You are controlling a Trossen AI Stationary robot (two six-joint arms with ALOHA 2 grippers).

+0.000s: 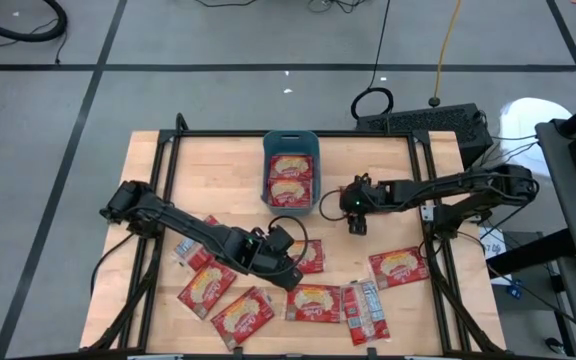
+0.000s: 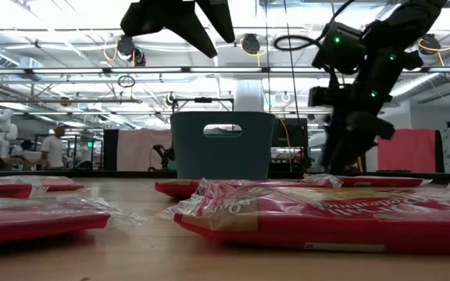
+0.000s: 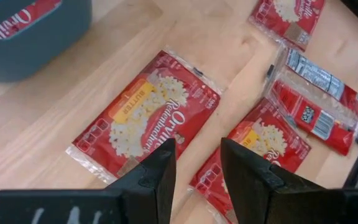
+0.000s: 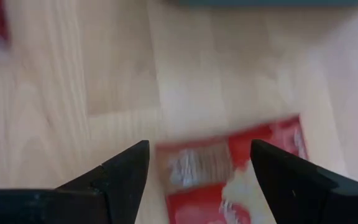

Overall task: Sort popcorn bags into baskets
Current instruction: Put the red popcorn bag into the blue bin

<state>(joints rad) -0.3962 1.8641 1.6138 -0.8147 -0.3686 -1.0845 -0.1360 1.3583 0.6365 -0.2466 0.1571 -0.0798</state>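
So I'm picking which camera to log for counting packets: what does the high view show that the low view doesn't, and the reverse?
Only the high view shows inside the teal bin, where two popcorn bags lie, plus the full spread of bags on the table, including one silvery-backed packet. Only the low view shows the bin's handle slot and the room behind, with a person far off. Both show the bin, some loose bags, the left claw and the right claw, both open and holding nothing.
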